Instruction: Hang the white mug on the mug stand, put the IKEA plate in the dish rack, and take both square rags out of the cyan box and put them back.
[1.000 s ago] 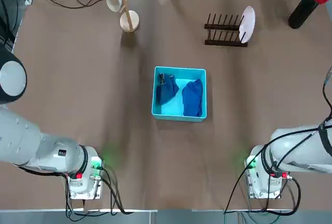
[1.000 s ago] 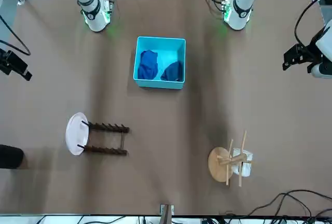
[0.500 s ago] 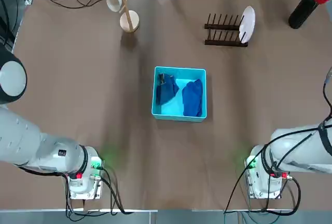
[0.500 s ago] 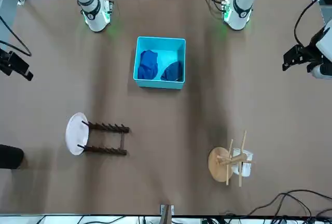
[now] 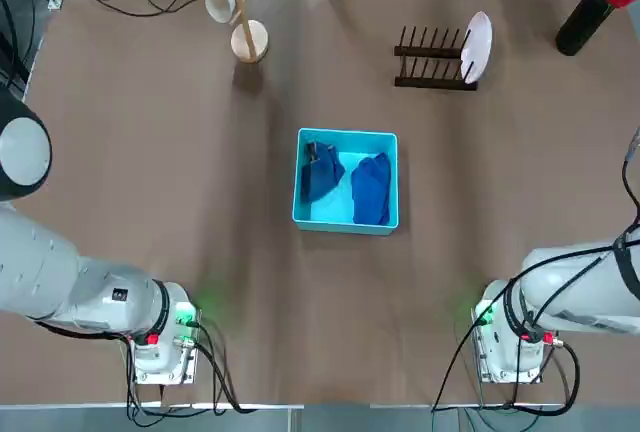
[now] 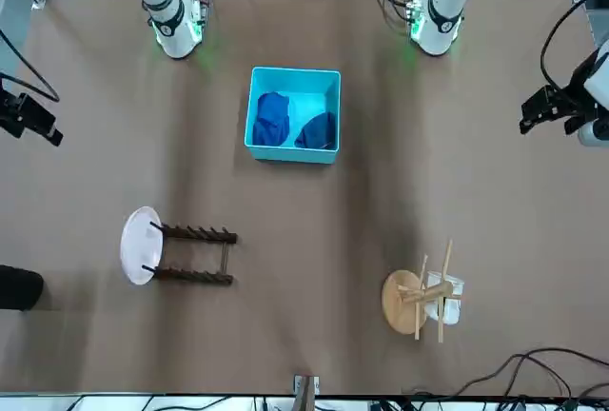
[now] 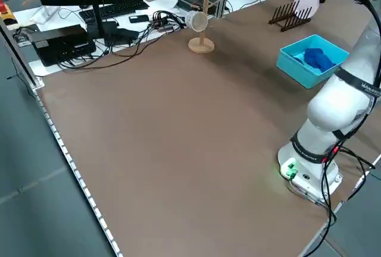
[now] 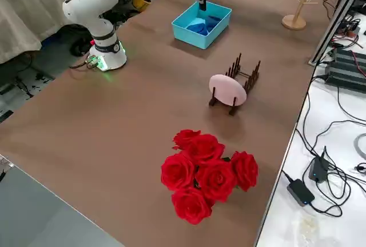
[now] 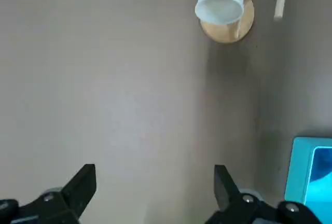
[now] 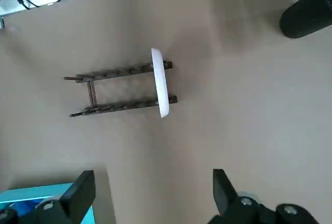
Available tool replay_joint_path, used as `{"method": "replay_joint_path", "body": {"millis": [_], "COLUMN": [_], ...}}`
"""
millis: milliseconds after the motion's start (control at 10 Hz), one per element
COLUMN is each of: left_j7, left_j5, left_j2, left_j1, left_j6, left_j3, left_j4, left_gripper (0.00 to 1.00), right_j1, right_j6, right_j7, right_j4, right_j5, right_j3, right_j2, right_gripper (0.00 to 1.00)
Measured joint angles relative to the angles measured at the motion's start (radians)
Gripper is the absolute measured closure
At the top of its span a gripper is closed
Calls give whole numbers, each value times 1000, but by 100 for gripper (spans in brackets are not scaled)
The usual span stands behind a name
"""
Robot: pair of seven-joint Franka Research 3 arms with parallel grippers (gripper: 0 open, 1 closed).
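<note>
Left gripper (image 9: 154, 190) hanging high over bare table (image 5: 150, 172), jaws spread wide, gripping nothing. Right gripper (image 10: 150, 195) doing same on its side, jaws released and empty.

Mug (image 5: 219, 2) hanging on stand (image 5: 246, 37) at far left. Plate (image 5: 479, 46) standing on edge in end slot of rack (image 5: 432, 57), far right. Two rags (image 5: 348, 184) lying side by side inside box (image 5: 345, 136), mid-table.
</note>
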Motion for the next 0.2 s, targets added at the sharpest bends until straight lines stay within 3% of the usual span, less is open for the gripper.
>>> {"method": "replay_joint_path", "body": {"millis": [200], "left_j7": [3], "left_j5": [0], "left_j2": [0], "left_j1": [0], "left_j6": [32], "left_j3": [-1], "left_j4": [0], "left_gripper": [0], "right_j1": [-2], "right_j6": [0], "right_j7": [0], "right_j4": [0], "right_j5": [0], "right_j3": [-2], "right_j2": [0], "right_gripper": [0]}}
